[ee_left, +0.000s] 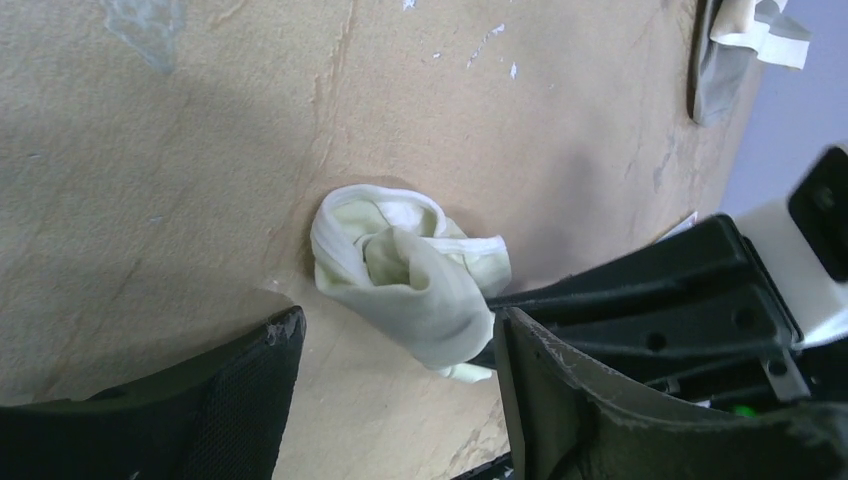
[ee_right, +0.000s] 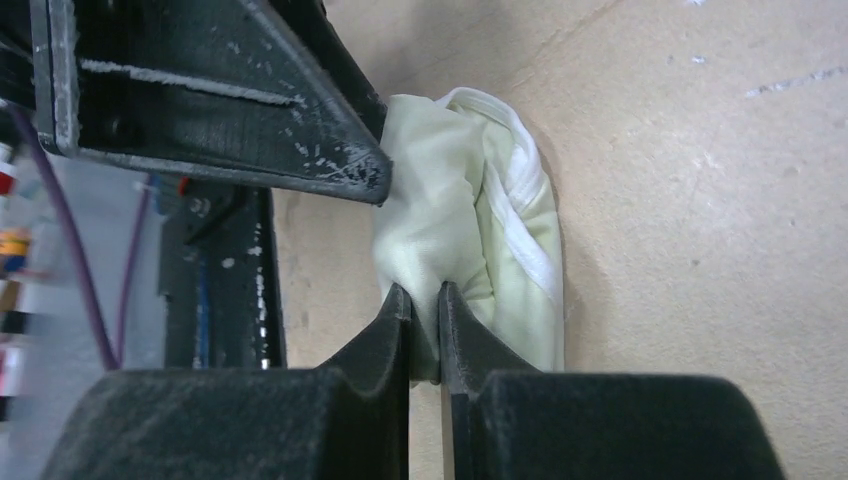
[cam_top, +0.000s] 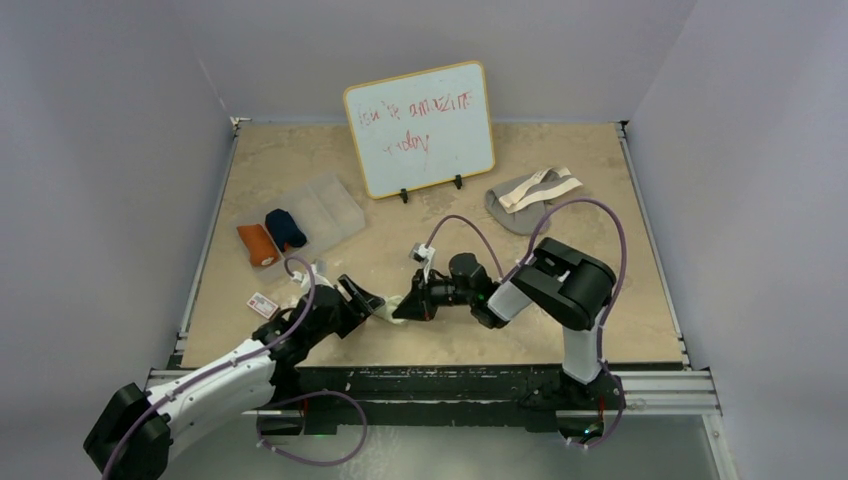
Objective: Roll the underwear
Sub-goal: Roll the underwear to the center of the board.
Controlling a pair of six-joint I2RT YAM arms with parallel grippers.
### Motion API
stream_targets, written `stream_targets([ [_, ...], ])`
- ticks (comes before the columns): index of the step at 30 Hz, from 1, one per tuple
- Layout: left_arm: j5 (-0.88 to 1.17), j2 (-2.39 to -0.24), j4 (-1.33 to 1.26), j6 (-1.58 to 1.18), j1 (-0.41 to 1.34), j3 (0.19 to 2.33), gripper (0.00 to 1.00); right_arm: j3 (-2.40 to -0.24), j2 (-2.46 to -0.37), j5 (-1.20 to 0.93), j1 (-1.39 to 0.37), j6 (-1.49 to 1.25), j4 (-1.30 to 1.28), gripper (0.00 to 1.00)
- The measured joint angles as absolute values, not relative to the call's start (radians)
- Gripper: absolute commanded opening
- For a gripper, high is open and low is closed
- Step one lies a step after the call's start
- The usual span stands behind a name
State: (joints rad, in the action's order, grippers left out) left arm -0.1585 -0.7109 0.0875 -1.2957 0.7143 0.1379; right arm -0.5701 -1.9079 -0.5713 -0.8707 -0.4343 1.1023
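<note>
The pale cream underwear (cam_top: pixel 401 306) lies bunched in a loose roll on the table near the front edge, between my two grippers. My right gripper (cam_top: pixel 416 299) is shut on a fold of it; in the right wrist view the fingertips (ee_right: pixel 425 303) pinch the cream cloth (ee_right: pixel 450 220). My left gripper (cam_top: pixel 372 303) is open. In the left wrist view its fingers (ee_left: pixel 262 362) straddle the near end of the cream roll (ee_left: pixel 400 265) without closing on it. An orange roll (cam_top: pixel 259 245) and a navy roll (cam_top: pixel 285 229) sit at the left. The grey underwear with beige waistband (cam_top: pixel 530 196) lies flat at the back right.
A clear plastic tray (cam_top: pixel 328 207) holds the two rolls. A whiteboard (cam_top: pixel 420 128) stands at the back centre. A white printed card (cam_top: pixel 262 304) lies near the left arm. The table's front edge and rail run just below the grippers.
</note>
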Motion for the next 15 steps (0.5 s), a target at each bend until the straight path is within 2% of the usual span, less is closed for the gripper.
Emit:
stream_targets([
  [9, -0.123, -0.855, -0.093, -1.285, 0.714, 0.132, 0.58, -0.547, -2.002, -0.667, -0.797, -0.676, 1.275, 0.12],
  [13, -0.118, -0.950, -0.196, -1.285, 0.714, 0.133, 0.39, -0.548, -2.030, -0.695, -0.782, -0.722, 1.316, 0.15],
  [15, -0.117, -0.998, -0.231, -1.285, 0.714, 0.137, 0.30, -0.548, -2.037, -0.703, -0.777, -0.734, 1.326, 0.20],
])
